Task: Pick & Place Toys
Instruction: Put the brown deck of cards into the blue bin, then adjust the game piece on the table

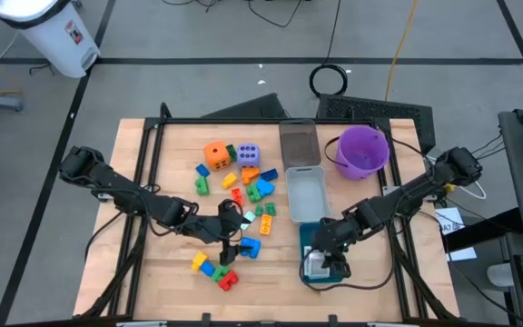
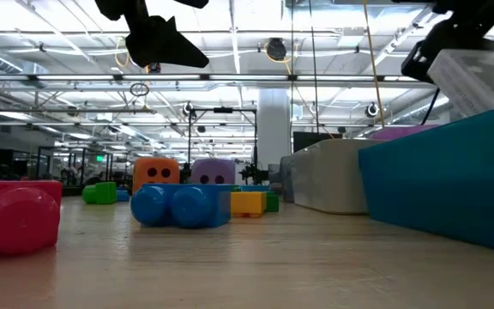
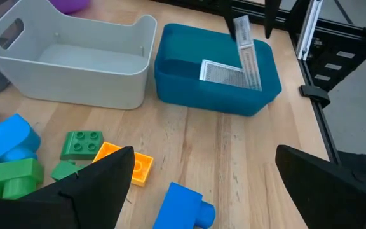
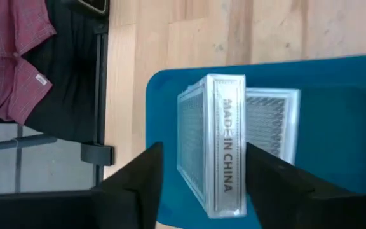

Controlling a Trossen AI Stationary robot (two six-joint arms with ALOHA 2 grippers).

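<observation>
right hand (image 4: pixel 199 175) over the teal tray (image 4: pixel 335 114), fingers parted either side of a clear card case (image 4: pixel 211 146), contact unclear. left hand (image 3: pixel 202 184) wide open, empty, above scattered blocks (image 1: pixel 243 186) mid-desk (image 1: pixel 271 272).

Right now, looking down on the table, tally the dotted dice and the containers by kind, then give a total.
Dice: 2 (orange die, lavender die)
Bins: 2 (dark grey bin, pale bin)
Buckets: 1 (purple bucket)
Trays: 1 (teal tray)
Total: 6
</observation>
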